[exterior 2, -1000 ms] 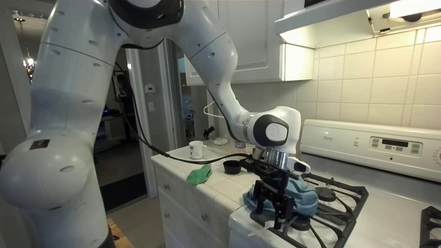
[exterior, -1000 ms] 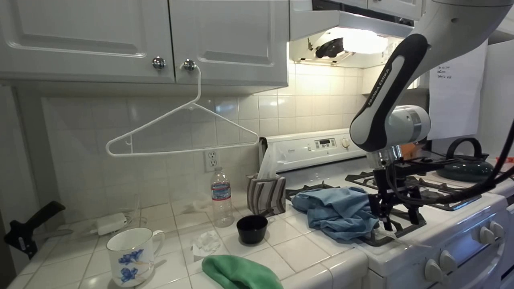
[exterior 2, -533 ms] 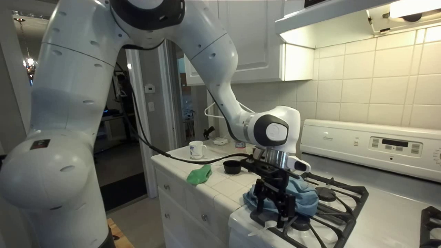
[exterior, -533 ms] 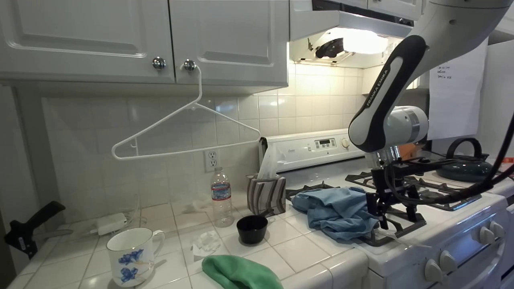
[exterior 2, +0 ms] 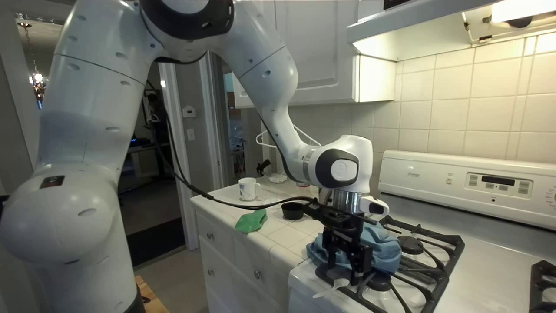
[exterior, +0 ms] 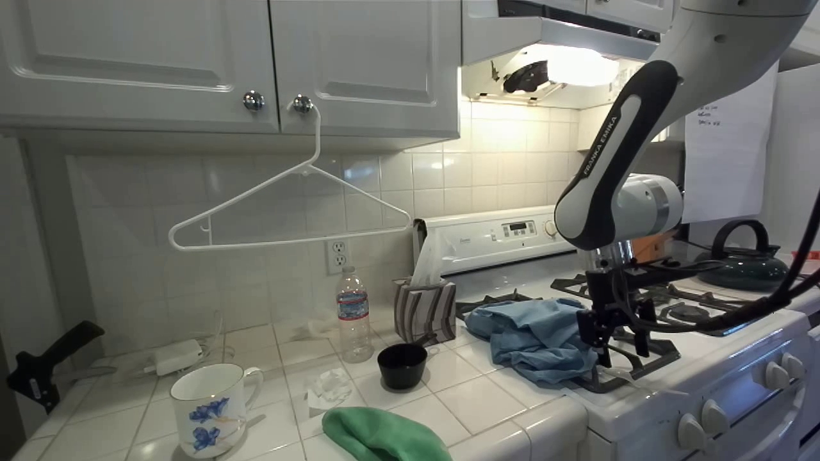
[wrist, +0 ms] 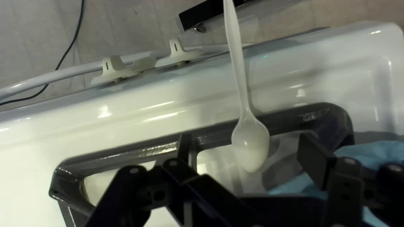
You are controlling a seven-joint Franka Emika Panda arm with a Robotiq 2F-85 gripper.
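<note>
Kitchen lamp (exterior: 580,67) lit. White spoon (wrist: 242,88) seemingly resting on stove grate (wrist: 157,148), pincer (wrist: 246,150) spread above; tiled bench (exterior: 471,403) alongside.

Hood lamp (exterior: 583,66) blown out | cabinets (exterior: 365,57) dim grey | wrist view: stovetop (wrist: 126,107) glare streaks, tool (wrist: 247,154) near-black

White cabinets (exterior: 378,57), pale tiled wall (exterior 2: 456,115), glowing hood lamp (exterior: 584,67), greyish floor (exterior 2: 173,278).
</note>
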